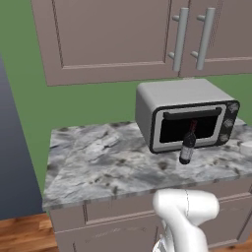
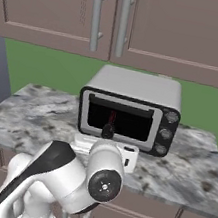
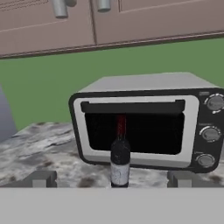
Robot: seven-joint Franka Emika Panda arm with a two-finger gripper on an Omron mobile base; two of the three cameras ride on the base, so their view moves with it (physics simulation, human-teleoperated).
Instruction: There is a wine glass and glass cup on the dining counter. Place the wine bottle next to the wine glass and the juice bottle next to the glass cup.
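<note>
The wine bottle [image 1: 187, 147] is dark with a red neck capsule and a pale label. It stands upright on a small marble worktop [image 1: 98, 162], just in front of the toaster oven's door. In the hand view the wine bottle [image 3: 120, 157] is centred ahead, and my gripper [image 3: 112, 179] is open. Its two fingertips [image 3: 41, 179] are spread wide to either side, short of the bottle and not touching it. From the right base the bottle's neck [image 2: 110, 123] rises just beyond my hand. The wine glass, glass cup, juice bottle and dining counter are out of view.
A silver toaster oven [image 1: 184, 118] with a dark glass door and three knobs sits at the back right of the worktop. Brown wall cabinets [image 1: 123, 34] hang above it. The worktop's left part is bare marble.
</note>
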